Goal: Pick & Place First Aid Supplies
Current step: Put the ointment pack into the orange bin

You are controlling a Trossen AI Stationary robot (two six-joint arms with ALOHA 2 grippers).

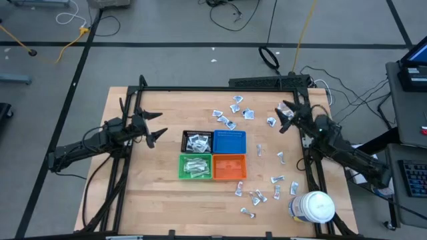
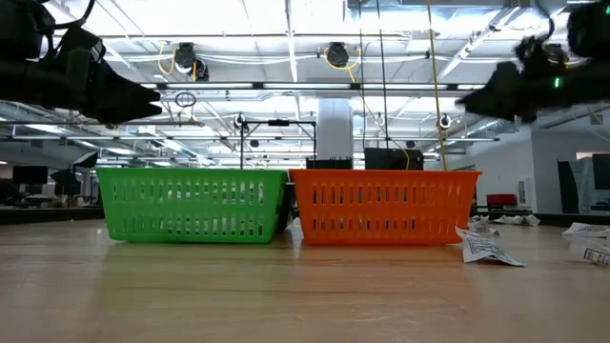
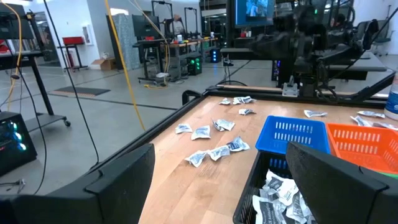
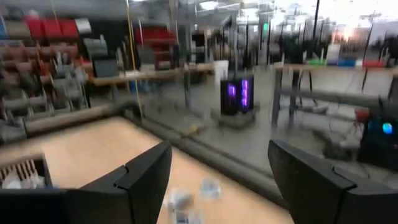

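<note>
Wide workshop floor all around, cables trailing across it, and in the middle a wooden table point(image 1: 153, 193) with both arms hanging over it. Biggest thing on the board is the block of four bins at centre: black bin point(image 1: 197, 142) and green bin point(image 1: 195, 167) both carrying packets, blue bin point(image 1: 229, 143) and orange bin point(image 1: 229, 167) looking bare from above. Down at the near right corner stands a white jar point(image 1: 313, 207), well clear of the bins.

Now the arms. The left gripper point(image 1: 154, 133) hovers just beside the black bin on the left side, fingers spread wide, nothing between them. The right gripper point(image 1: 288, 120) hangs over the far right part of the table, jaws only partly open, also holding nothing.

And the first aid supplies point(image 1: 233, 115): small white packets lie scattered, one cluster beyond the blue bin, a few loose ones to the right of the bins, another cluster point(image 1: 257, 195) in front of the orange bin near the jar.

My read: this is between picks, sorting part done, with plenty still loose. The right gripper sits nearest a lone packet point(image 1: 271, 122) just beside it, so the next move likely calls for a descent onto that one, pinching it flat off the wood. The far cluster is crowded, so catching two at once is the risk.
</note>
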